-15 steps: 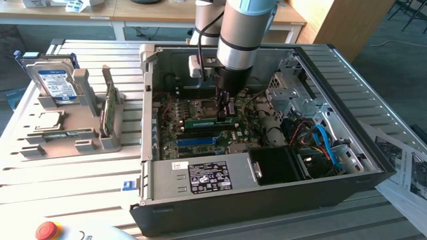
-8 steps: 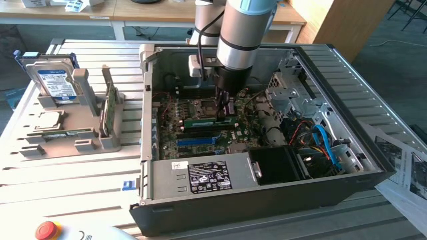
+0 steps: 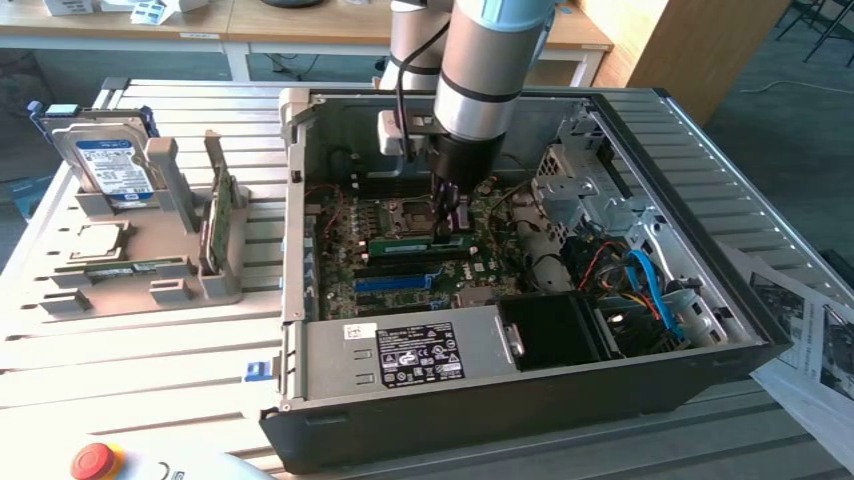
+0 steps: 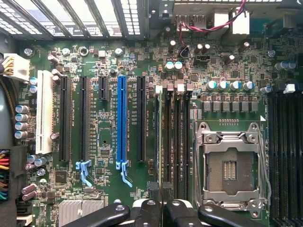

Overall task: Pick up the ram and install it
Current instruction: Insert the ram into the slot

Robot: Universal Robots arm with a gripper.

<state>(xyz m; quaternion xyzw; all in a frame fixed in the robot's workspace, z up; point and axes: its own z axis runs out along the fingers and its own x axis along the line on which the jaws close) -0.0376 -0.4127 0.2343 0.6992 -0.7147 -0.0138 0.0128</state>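
Observation:
The ram point(image 3: 418, 243) is a narrow green stick standing on its long edge in a memory slot of the motherboard point(image 3: 400, 285), inside the open computer case point(image 3: 534, 400). My gripper point(image 3: 450, 222) reaches straight down into the case, shut at the ram's end towards the exterior view's right. In the wrist view the ram point(image 4: 157, 137) shows edge-on as a thin line running along a slot into my black fingertips point(image 4: 154, 191), beside the empty processor socket point(image 4: 230, 165). The gripper point(image 4: 161, 189) has its pads pressed together with almost no gap.
On the exterior view's left a grey rack point(image 3: 160, 250) holds a hard drive point(image 3: 107, 165), a square silver processor point(image 3: 94, 240) and another upright green board point(image 3: 218, 215). The power supply point(image 3: 400, 355), a black fan block point(image 3: 561, 330), cables point(image 3: 654, 290) and the drive cage point(image 3: 574, 185) crowd the case.

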